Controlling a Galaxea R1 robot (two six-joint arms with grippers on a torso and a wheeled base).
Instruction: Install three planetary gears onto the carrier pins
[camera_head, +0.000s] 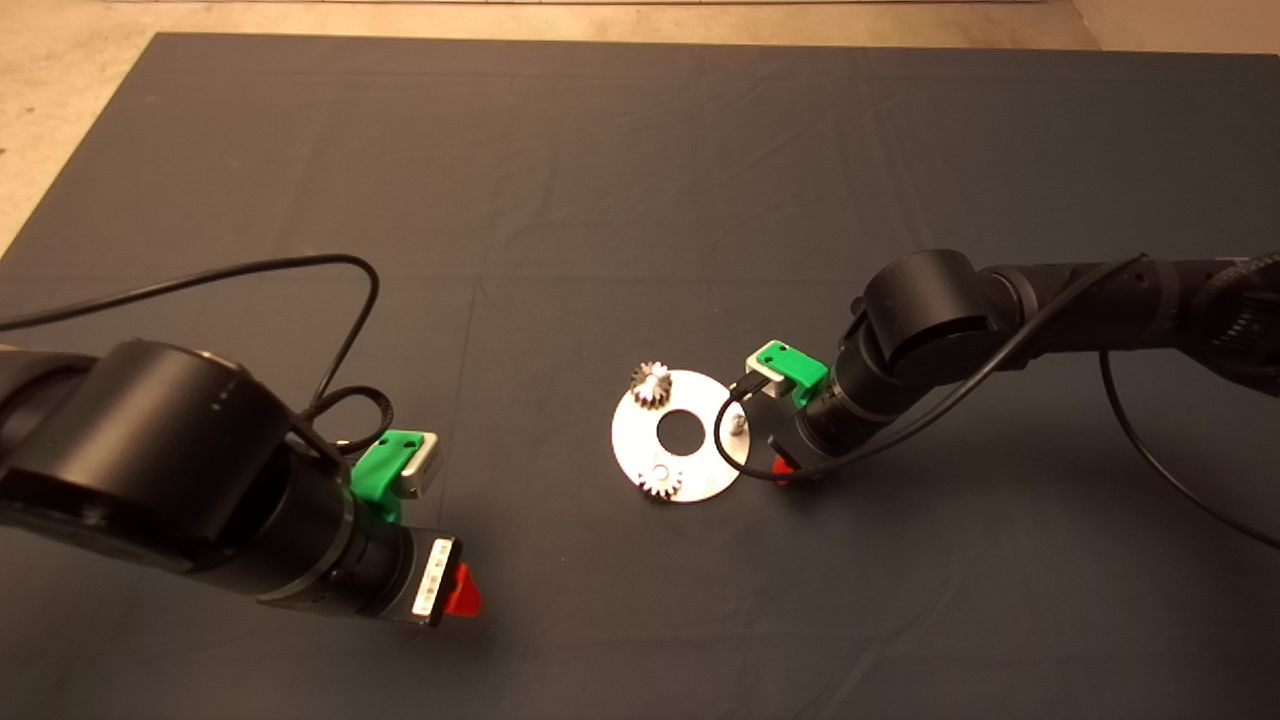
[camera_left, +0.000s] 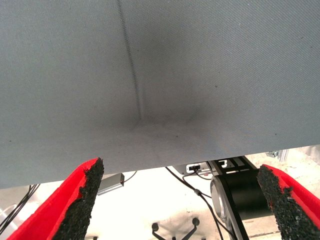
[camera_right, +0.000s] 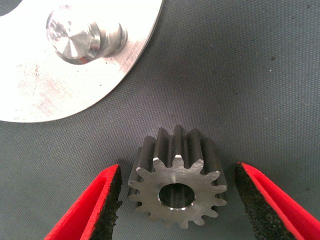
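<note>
My right gripper (camera_right: 175, 200) is down at the mat (camera_head: 640, 180), just off the disc's (camera_head: 640, 455) right edge. Its fingers (camera_right: 107, 207) are spread wide on either side of the third gear (camera_right: 176, 182), with a clear gap at each pad, so I have hold of nothing yet. The gear lies flat on the mat, bore facing up, near the disc's rim but not touching it.

Just past the gear stands the one bare carrier pin (camera_right: 75, 40), upright close to the disc's edge. From the head view, the other two planetary gears already sit on their pins: one at the disc's far-left rim (camera_head: 650, 384), one at its near edge (camera_head: 660, 482).

So I judge this as the pick-up of the last gear. Next I need to close squarely across the teeth, lift it level, carry it the short way over the free pin and line the bore up before lowering; a tilted grip would probably jam on the pin's shoulder.

My left gripper (camera_head: 455, 590) waits well apart at the near left, open and empty above the mat.
</note>
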